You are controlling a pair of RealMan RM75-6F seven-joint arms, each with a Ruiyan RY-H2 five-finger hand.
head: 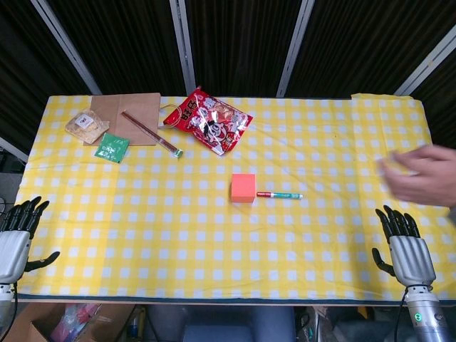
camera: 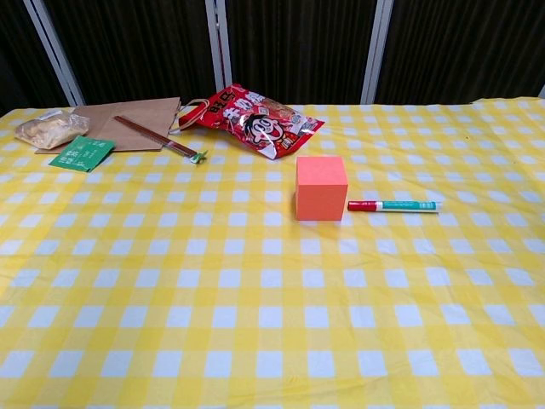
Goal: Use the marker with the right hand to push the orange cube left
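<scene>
An orange cube (head: 244, 188) (camera: 321, 187) sits near the middle of the yellow checked tablecloth. Just to its right lies a marker (head: 279, 194) (camera: 392, 205) with a red cap and green-white barrel, its red end almost touching the cube. My right hand (head: 406, 249) hovers above the table's front right edge, fingers spread and holding nothing, far from the marker. At the front left edge my left hand (head: 18, 234) is also open and holding nothing. Neither hand shows in the chest view.
A red snack bag (head: 208, 119) (camera: 251, 118) lies behind the cube. At the back left are a brown paper bag (head: 132, 114), chopsticks (head: 151, 133), a green packet (head: 112, 147) and a clear snack pouch (head: 86, 123). A blurred human hand (head: 420, 174) reaches in at the right edge.
</scene>
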